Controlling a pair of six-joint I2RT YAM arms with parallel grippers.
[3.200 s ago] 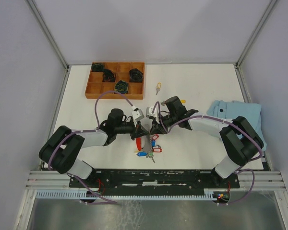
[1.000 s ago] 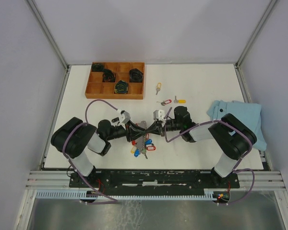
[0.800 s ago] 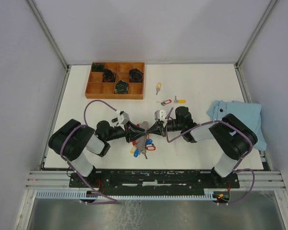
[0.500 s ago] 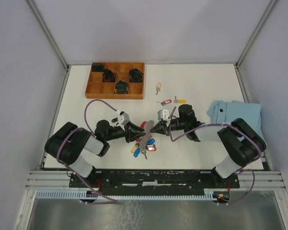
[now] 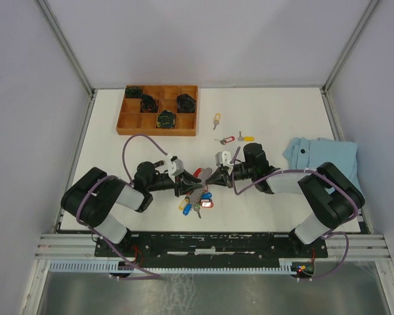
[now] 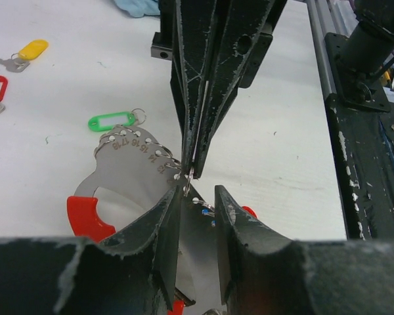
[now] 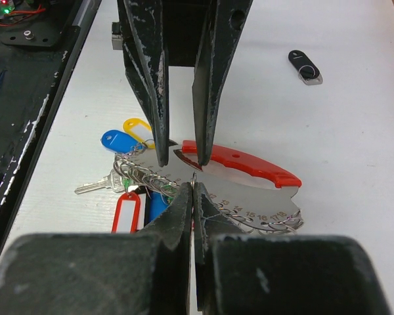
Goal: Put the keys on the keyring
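Note:
The keyring (image 5: 197, 195) lies near the table's front middle: a grey numbered plate (image 7: 249, 180) with a red strap, wire rings and blue, red and yellow tags. My right gripper (image 7: 194, 188) is shut on a small wire ring at the plate's edge; it also shows in the top view (image 5: 210, 177). My left gripper (image 6: 197, 193) faces it, open, its fingers (image 7: 161, 85) over the plate's middle; it also shows in the top view (image 5: 194, 178). A green-tagged key (image 6: 111, 122) lies by the plate. Loose keys lie farther back: yellow (image 5: 217, 119), red (image 5: 226, 140), yellow (image 5: 247, 138).
A wooden compartment tray (image 5: 127, 122) with black objects stands at the back left. A blue cloth (image 5: 328, 161) lies at the right edge. A small black fob (image 7: 305, 65) lies on the table beyond the bunch. The black base rail (image 6: 368, 164) runs along the near edge.
Both grippers have stayed at the bunch over the last second. The left wrist has turned and edged right. The right gripper stays shut on the ring.

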